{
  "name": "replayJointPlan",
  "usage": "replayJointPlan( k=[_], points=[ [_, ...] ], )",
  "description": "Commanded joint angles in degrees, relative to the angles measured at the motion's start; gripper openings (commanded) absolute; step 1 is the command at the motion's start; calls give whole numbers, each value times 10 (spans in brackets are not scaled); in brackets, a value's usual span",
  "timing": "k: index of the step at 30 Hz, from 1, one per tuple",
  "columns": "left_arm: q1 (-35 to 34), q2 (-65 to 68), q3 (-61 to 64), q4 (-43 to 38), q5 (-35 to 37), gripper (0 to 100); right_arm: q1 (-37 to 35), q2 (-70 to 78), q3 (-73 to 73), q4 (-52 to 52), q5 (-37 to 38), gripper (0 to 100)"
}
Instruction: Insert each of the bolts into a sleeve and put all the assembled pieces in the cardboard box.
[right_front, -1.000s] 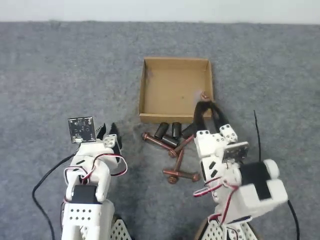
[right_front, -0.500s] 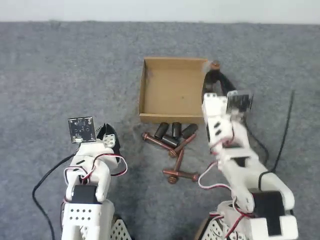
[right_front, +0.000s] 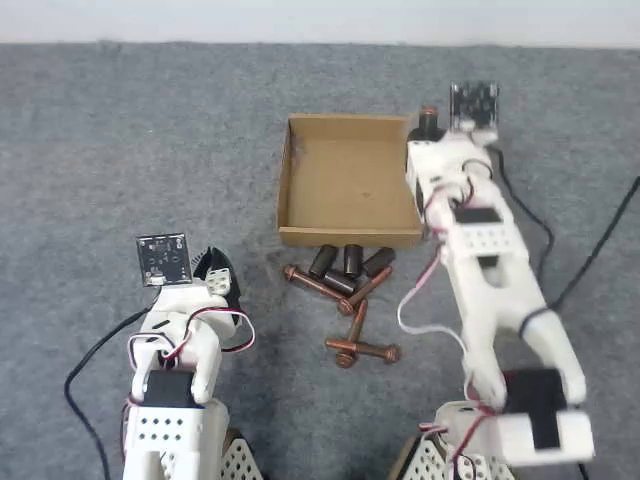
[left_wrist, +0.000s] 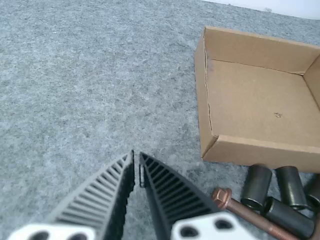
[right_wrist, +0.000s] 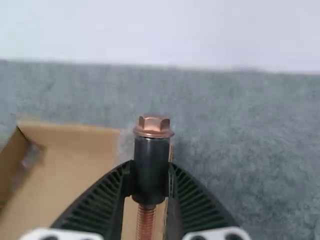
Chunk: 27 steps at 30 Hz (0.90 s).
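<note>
My right gripper (right_wrist: 149, 186) is shut on an assembled piece (right_wrist: 151, 160), a copper bolt through a dark sleeve. It hangs over the far right corner of the open cardboard box (right_front: 300, 170), where the piece (right_front: 428, 121) shows at the box's rim. The box (left_wrist: 260, 105) holds nothing. Loose dark sleeves (right_front: 348, 264) and copper bolts (right_front: 362, 350) lie in a heap on the carpet in front of the box. My left gripper (left_wrist: 137, 167) is shut on nothing, low at the near left (right_front: 215, 268), with sleeves (left_wrist: 280, 192) and a bolt (left_wrist: 240, 210) off to its side.
Grey carpet covers the whole table top, with a pale wall along the far edge. The right arm's white body (right_front: 480, 250) stretches along the box's right side. Black cables (right_front: 590, 260) trail on the right.
The right arm has stretched forward from the heap to the box's far right corner, carrying the assembled piece. The left gripper's fingers have closed; the arm stays in place.
</note>
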Motion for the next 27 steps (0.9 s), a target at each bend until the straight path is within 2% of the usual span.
replayJointPlan(
  k=[1, 10, 16, 27],
  points=[
    [-4, -11, -8, 2, -24, 11, -7, 42, -149, 99, 38, 6],
    [-4, -11, -8, 2, -43, 11, -7, 195, -387, 316, 38, 6],
    [-4, -11, -8, 2, -43, 11, -14, 256, -484, 413, 37, 6],
    [-4, -11, -8, 2, -44, 11, -54, 283, -506, 442, 25, 6]
  ],
)
